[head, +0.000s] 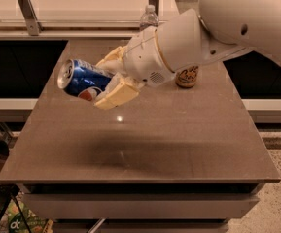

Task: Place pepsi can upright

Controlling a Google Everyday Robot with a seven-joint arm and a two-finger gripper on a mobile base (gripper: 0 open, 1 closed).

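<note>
Gripper [110, 79] clamping pepsi can [80, 79] sideways above table [179, 130], top pointing 9 o'clock; needing wrist roll before lowering flat onto base.

Blue pepsi can [84, 80] with red-white-blue globe logo and silver top, clasped in cream-yellow gripper [103, 81] above left of grey-brown table [179, 130], glossy white arm [218, 28], gold can [187, 76] with dark script, clear water bottle [149, 18]

Prob. an office break area or test lab: plain grey-brown table [179, 144], speckled floor [276, 198], glass partition w/ metal posts [28, 11] behind. Gripper [101, 83] hangs over table's left-rear, clamping pepsi can [77, 77].
</note>
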